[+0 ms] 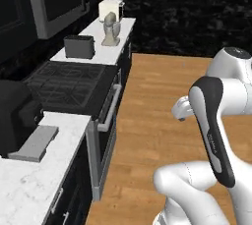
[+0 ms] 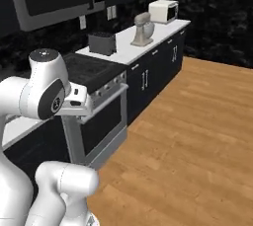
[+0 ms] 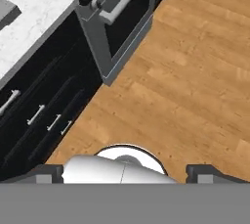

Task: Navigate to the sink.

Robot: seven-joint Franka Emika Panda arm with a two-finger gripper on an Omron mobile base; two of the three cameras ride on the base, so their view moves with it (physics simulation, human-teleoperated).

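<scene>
Along the left wall runs a white marble counter [image 1: 29, 180], then a black stovetop [image 1: 66, 81] over a steel-framed oven [image 3: 122, 22]. Further on stand a dark grey toaster [image 1: 79, 46], beige stand mixer [image 1: 111, 29] and white microwave [image 2: 163, 11]. Gripper [image 3: 124, 171] hangs over wood plank floor [image 3: 195, 81], fingers spread, holding nothing. Sink not visible in any view.

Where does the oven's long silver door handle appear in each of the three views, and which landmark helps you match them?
Left base view: oven door handle, left of centre, running up along the oven front beside the wood floor.
Right base view: centre left, a pale bar just right of the arm's white joint.
Hand view: top centre, slanting.
Shared landmark: the wood floor bordering the oven.
</scene>
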